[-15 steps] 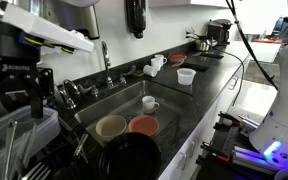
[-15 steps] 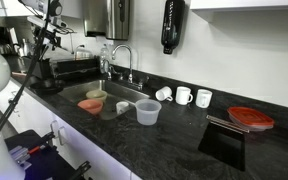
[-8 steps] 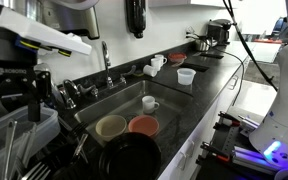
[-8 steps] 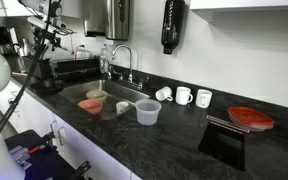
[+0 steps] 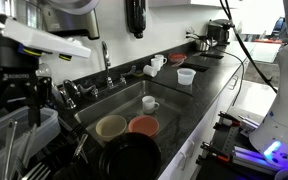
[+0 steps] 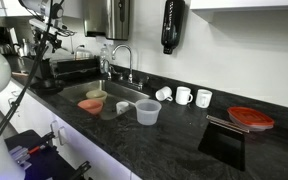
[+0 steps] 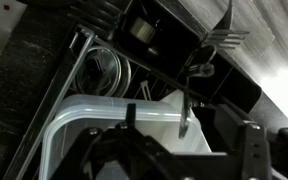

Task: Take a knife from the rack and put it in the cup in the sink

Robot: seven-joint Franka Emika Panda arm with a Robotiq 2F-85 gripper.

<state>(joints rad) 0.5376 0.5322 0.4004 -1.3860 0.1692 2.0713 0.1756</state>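
At the left the gripper (image 5: 36,100) hangs over the rack (image 7: 76,125); how wide its jaws stand I cannot tell. What looks like the knife (image 7: 187,108) stands in the rack. Further right, the cup (image 5: 150,103) sits in the sink (image 5: 119,95)

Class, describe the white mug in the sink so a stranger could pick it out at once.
Find the steel sink set in the black worktop. Within the basin stands one small white mug with a side handle. Its neighbours there, a beige bowl and an orange bowl, are wider and handleless; the other white mugs stand on the worktop.
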